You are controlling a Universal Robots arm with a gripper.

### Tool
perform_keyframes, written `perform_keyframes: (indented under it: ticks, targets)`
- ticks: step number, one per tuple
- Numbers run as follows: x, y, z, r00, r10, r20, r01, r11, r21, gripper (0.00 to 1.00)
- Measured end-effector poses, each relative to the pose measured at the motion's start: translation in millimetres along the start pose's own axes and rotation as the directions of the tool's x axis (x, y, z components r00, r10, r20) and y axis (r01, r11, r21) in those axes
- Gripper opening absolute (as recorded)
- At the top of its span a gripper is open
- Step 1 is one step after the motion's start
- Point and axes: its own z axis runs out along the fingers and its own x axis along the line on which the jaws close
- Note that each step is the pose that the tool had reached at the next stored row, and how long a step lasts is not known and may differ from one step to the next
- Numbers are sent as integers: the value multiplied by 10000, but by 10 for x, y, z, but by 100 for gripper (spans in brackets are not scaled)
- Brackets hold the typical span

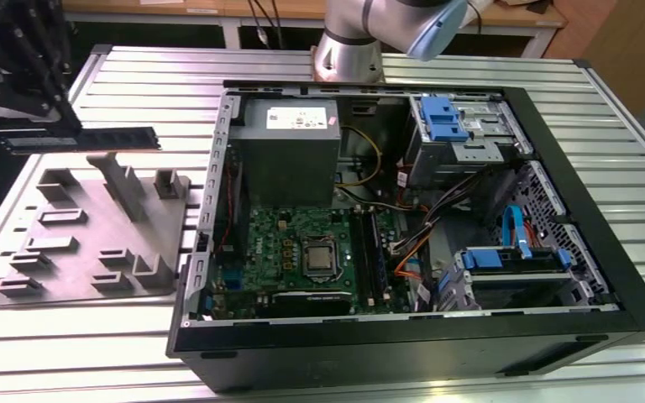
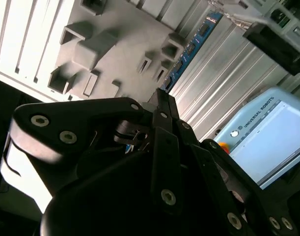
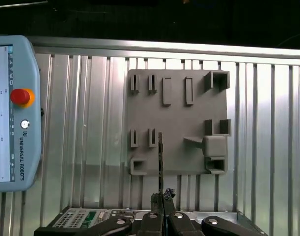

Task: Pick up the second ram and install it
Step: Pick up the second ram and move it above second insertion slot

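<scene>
A: The open computer case [image 1: 412, 357] sits nearest, motherboard exposed. What makes this carry go well?

B: I'd hold the stick level, without twisting, and clear of the grey holder plate [image 1: 87, 235] on the left.

A: And the gripper [image 3: 162, 197]?

B: Its fingers are nearly together, clamped on the second ram [image 1: 98, 138], above the plate's far edge

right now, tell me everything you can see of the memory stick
The memory stick is a long, slim, flat board. It looks dark, and the second wrist view shows a blue-green face with small chips. The claw is shut on its middle, holding it level and on edge above the grey tray, apparently clear of it.
</scene>
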Motion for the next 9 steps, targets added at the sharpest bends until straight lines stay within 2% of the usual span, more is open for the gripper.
perform_keyframes:
  ticks: [9]
  targets:
    - [8,-314,-4,10000,5,0,-5,10000,0,11]
